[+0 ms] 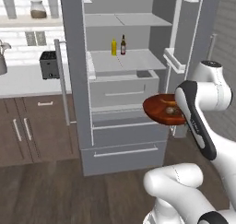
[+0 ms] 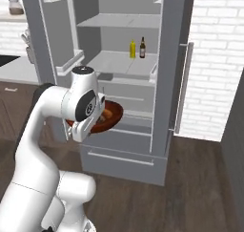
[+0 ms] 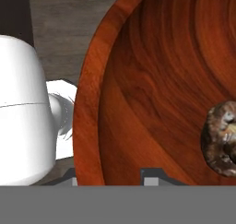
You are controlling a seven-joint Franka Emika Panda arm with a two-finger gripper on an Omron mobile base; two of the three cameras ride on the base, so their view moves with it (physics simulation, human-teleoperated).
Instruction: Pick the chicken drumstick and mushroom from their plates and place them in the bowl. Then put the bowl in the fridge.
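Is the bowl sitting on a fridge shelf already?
No, the bowl is held up in the air in front of the open fridge, outside its shelves.

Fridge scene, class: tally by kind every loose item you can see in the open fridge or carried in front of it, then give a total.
Bottles on the fridge shelf: 2, yellow bottle and dark bottle
Bowls: 1, the bowl
Mushrooms: 1, the mushroom
Drumsticks: 1, the chicken drumstick
Total: 5
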